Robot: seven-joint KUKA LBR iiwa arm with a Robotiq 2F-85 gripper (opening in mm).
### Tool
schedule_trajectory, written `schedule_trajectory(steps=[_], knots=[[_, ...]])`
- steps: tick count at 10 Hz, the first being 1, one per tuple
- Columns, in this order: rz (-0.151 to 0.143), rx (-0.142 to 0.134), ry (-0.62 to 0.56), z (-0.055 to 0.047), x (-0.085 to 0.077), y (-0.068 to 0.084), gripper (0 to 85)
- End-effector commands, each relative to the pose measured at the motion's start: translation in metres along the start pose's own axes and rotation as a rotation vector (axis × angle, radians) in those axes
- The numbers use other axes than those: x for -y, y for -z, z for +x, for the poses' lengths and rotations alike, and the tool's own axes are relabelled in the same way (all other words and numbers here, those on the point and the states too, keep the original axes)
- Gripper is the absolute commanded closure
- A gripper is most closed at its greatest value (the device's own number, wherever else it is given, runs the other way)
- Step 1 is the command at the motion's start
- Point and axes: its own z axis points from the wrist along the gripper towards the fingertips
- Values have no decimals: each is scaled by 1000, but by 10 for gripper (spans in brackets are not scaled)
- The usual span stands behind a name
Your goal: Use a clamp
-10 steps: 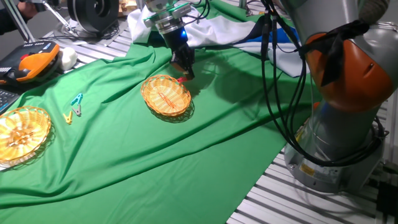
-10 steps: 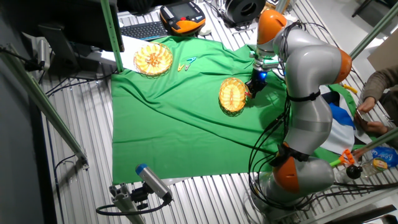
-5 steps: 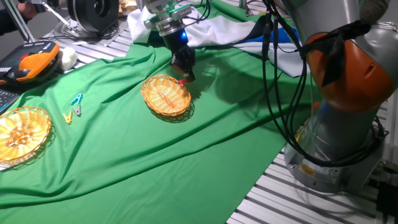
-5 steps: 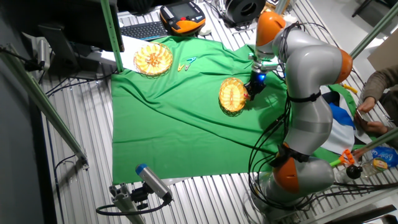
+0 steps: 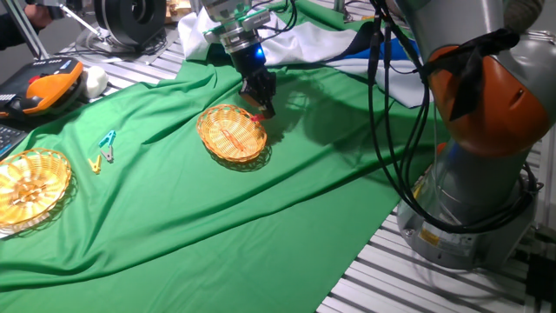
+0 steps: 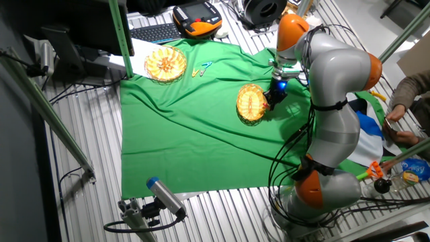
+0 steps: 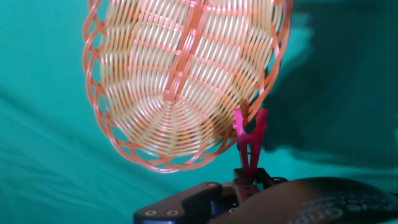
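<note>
The hand view shows the end effector gripping the clamp, its open prongs at the wicker basket rim.

One fixed view looks across the bench from low and close, beside the robot's base, facing the near wicker basket. The other fixed view looks down from high and far off on much the same side, taking in the whole green cloth. The hand view sits close above that same basket, which all three views share.
</note>
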Motion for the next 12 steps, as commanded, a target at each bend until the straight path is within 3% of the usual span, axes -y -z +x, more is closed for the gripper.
schedule_trajectory(steps=[1,5,6,8,9,12], knots=[[-1,-3,-3,0,0,0,850],[-11,-19,-50,1,2,1,850],[-26,-22,-68,0,3,0,850],[-20,-27,-92,-1,5,1,850],[-34,-31,-99,-1,4,1,850],[-40,-33,-100,-7,4,-3,850]])
